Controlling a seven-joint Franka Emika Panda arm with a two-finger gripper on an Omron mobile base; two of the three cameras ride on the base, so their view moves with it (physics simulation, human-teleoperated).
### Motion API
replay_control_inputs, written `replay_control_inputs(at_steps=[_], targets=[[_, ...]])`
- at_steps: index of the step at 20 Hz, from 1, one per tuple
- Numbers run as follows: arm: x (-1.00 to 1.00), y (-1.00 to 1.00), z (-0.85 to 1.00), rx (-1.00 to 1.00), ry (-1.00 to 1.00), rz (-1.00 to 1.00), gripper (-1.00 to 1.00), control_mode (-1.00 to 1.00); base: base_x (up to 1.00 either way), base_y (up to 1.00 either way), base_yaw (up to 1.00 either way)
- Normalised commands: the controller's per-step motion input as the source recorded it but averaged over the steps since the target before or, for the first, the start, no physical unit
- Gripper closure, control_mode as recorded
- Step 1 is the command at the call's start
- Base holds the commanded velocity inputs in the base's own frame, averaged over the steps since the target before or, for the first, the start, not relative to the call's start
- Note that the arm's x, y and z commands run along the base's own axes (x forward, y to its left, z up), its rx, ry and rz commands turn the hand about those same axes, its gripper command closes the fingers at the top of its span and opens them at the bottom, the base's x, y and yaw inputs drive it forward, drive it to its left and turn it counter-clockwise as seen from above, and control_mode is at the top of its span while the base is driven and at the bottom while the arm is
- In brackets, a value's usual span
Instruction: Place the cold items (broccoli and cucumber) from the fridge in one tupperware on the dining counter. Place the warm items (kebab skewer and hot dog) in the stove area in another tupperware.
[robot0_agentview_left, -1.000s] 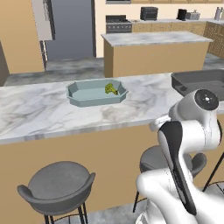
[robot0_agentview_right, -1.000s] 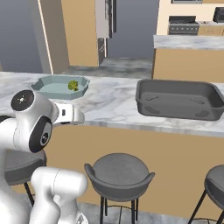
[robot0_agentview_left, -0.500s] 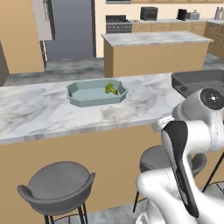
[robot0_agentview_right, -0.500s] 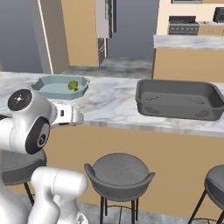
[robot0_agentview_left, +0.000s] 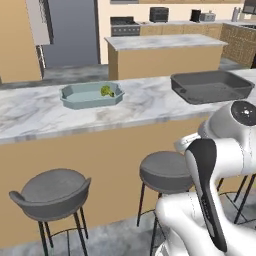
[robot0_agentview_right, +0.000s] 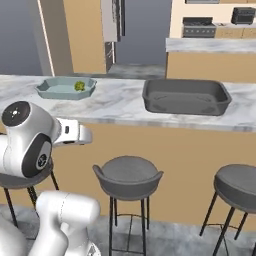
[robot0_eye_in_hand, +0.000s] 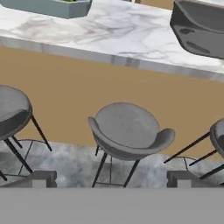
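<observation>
- A pale blue-green plastic tupperware tray (robot0_agentview_left: 91, 95) sits on the grey-veined white marble worktop (robot0_agentview_left: 140, 102), holding a small green broccoli floret (robot0_agentview_left: 106, 91).
- A dark grey rectangular tray (robot0_agentview_right: 185, 96) lies well apart on that worktop.
- The gripper (robot0_eye_in_hand: 111, 178) hangs with fingers spread, holding nothing, aimed at a grey round stool (robot0_eye_in_hand: 127, 131).

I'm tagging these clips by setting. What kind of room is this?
A home kitchen with a dining counter, most likely. A marble counter fronted by bar stools, a range along the far wall, and a light blue tupperware holding broccoli all suggest it.
</observation>
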Motion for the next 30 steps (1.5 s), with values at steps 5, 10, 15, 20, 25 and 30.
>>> replay_control_inputs(at_steps=[5,10,15,20,25,30], targets=[[0.00,0.00,0.00,0.00,0.00,0.00,-1.00,1.00,0.01,-0.97,-0.09],[0.00,0.00,0.00,0.00,0.00,0.00,-1.00,1.00,0.00,-1.00,-0.04],[0.00,0.00,0.00,0.00,0.00,0.00,-1.00,1.00,0.00,-1.00,-0.01],[0.00,0.00,0.00,0.00,0.00,0.00,-1.00,1.00,0.00,-1.00,0.00],[0.00,0.00,0.00,0.00,0.00,0.00,-1.00,1.00,0.00,-1.00,0.00],[0.00,0.00,0.00,0.00,0.00,0.00,-1.00,1.00,0.00,-1.00,0.00]])
